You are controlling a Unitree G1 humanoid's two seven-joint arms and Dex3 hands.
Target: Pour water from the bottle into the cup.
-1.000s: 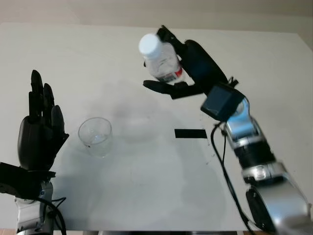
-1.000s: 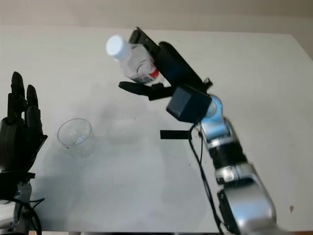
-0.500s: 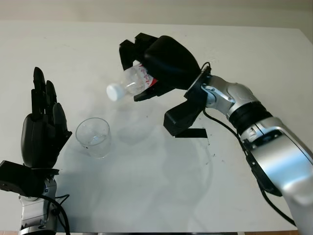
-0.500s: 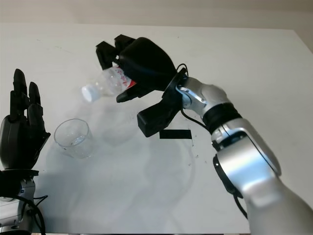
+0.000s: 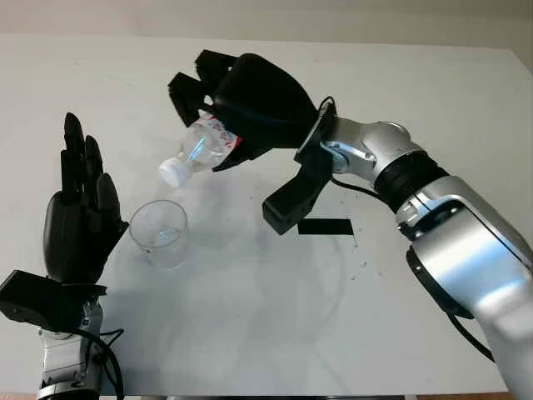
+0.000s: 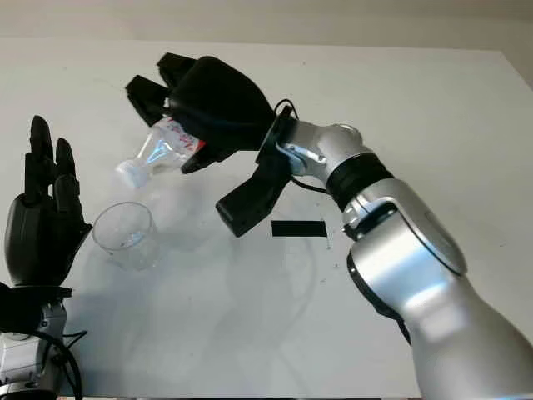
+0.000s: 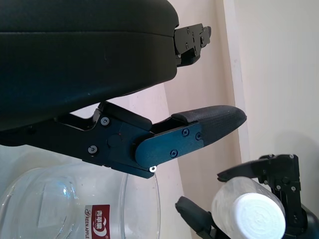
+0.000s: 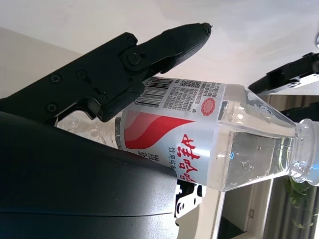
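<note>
My right hand (image 5: 241, 104) is shut on a clear plastic bottle (image 5: 200, 146) with a red-and-white label and a white cap (image 5: 172, 172). It holds the bottle tilted neck-down, the cap just above and beside the rim of the clear cup (image 5: 160, 233) standing on the white table. The cap is on the bottle (image 8: 209, 134), and water has pooled toward the neck. My left hand (image 5: 77, 217) is open and upright just left of the cup (image 7: 75, 204), not touching it.
A black strip of tape (image 5: 325, 226) lies on the white table (image 5: 250, 333) right of the cup, under my right forearm. The table's far edge (image 5: 400, 43) runs along the top.
My right hand has carried the bottle left and lower and tipped it further, so the cap now hangs close over the cup. The left hand has barely shifted.
</note>
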